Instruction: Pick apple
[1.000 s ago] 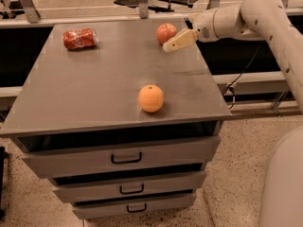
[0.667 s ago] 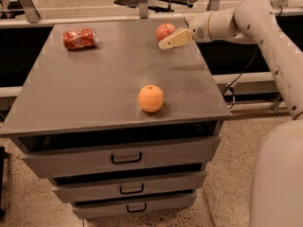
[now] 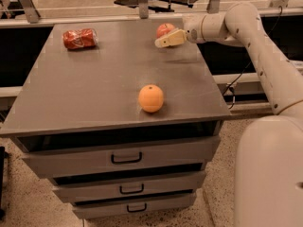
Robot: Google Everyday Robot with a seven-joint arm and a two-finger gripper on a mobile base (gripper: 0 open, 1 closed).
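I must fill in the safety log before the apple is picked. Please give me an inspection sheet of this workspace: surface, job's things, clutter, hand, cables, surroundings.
Surface: grey top of a cabinet, with three drawers below.
Job's things: apple sits far back on the top, right of the middle.
Clutter: crushed red can lies at the far left. The orange sits near the front, apart from both.
Hand: hand is low over the top, just in front of the apple. Contact cannot be told.
Cables: a dark cable hangs right of the cabinet, off the top.
Surroundings: speckled floor, white robot arm at the front right.
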